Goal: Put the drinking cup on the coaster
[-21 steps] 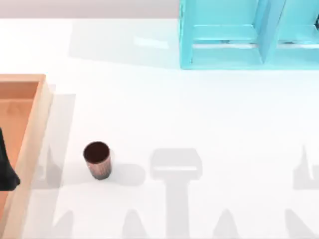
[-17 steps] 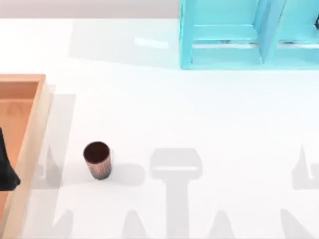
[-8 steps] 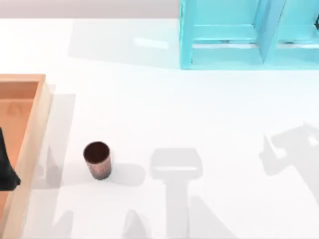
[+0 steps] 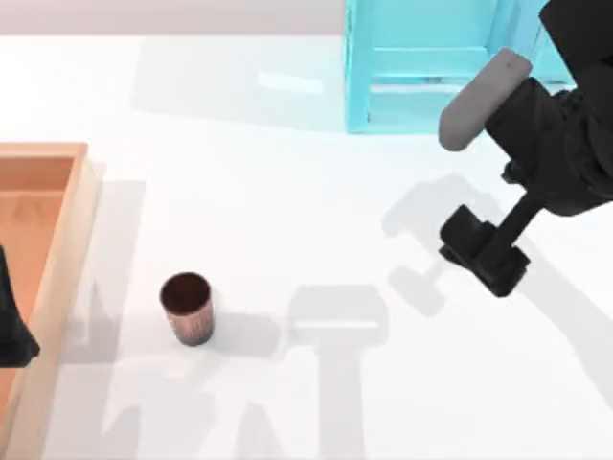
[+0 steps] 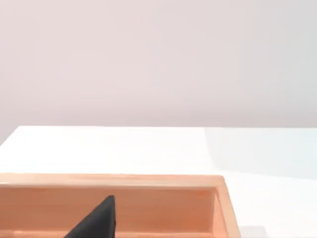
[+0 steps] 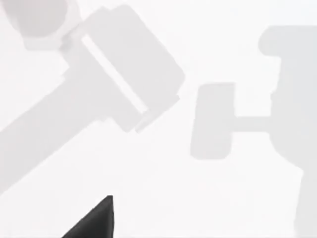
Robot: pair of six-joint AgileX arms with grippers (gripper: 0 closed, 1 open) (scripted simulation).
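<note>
Well apart: drinking cup (image 4: 187, 307) left, right claw (image 4: 484, 254) right.

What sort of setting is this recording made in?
Most likely a rendered tabletop test scene: a plain white table carrying a ribbed drinking cup, a wooden tray at the left edge and a turquoise rack at the back, with the right arm's tool over it.
</note>
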